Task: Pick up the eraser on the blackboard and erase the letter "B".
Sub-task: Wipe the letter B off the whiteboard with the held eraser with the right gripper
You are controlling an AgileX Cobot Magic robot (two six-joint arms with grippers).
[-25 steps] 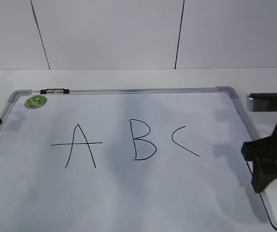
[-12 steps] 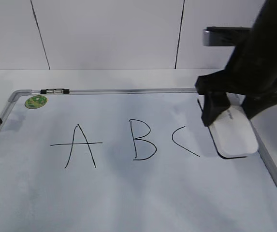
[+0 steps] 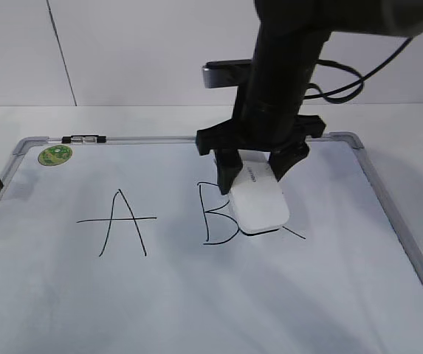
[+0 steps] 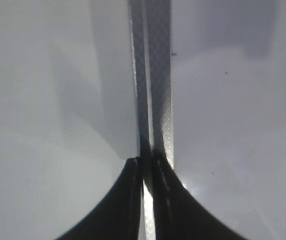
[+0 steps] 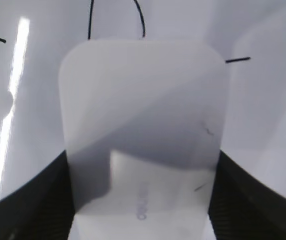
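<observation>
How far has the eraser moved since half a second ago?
Yes: the eraser, held in the right gripper, has moved left across the blackboard, from beside the C towards the letter "B".

**White board, black strokes, black arm**

The blackboard (image 3: 329,295) is in fact white, with a grey metal frame and a round green sticker (image 3: 54,155) at its far left corner. The letter "B" (image 3: 212,217), the "A" (image 3: 121,223) and the other strokes are thin black lines. The eraser (image 3: 259,200) is smooth white with small grey lettering, and its lower edge looks dark. The right gripper (image 3: 254,164) is black. The wall (image 3: 159,51) behind is pale with dark seams.
</observation>
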